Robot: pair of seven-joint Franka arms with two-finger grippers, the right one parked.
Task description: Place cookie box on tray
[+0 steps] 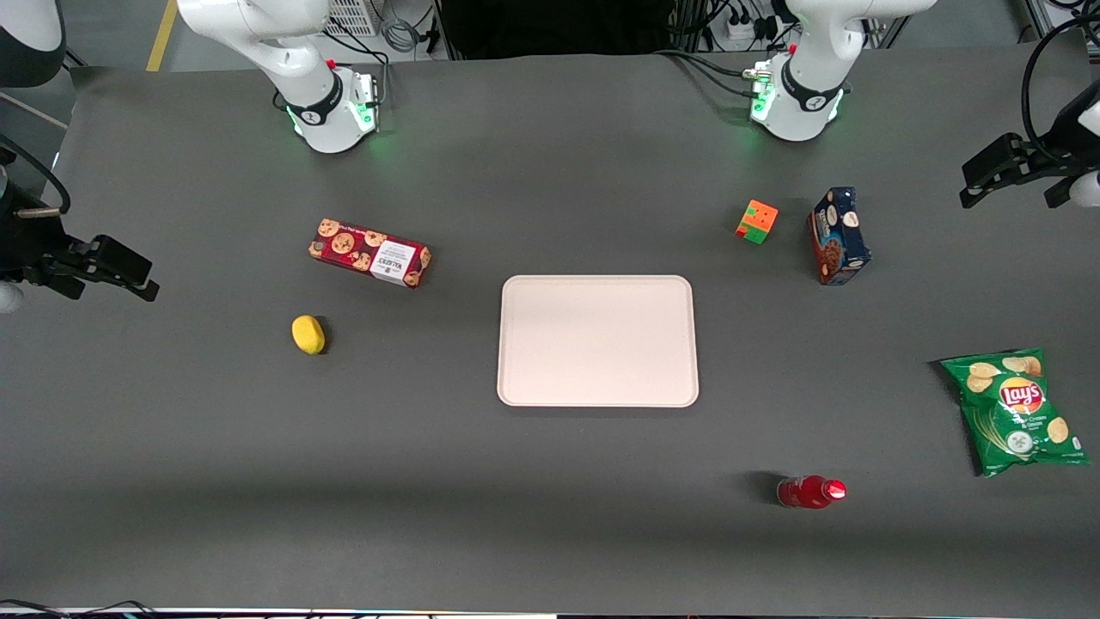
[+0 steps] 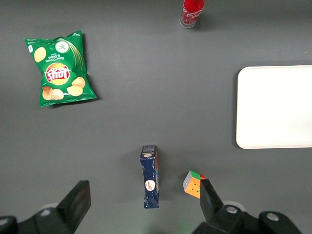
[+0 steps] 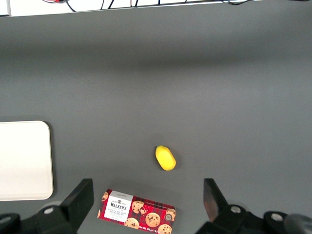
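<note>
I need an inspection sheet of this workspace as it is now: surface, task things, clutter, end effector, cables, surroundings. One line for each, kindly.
Surface: dark grey table, flat, no spills seen.
Job's things: cookie box standing on the table, off the tray, toward the working arm's end; tray holds nothing.
Clutter: puzzle cube beside the cookie box; green chip bag and red bottle nearer the front camera; red cookie box and yellow object toward the parked arm's end.
Grippers: left end effector open, raised above the cookie box, holding nothing.
Cables: bundles at both arm bases.
Surroundings: power strip on the floor.
</note>
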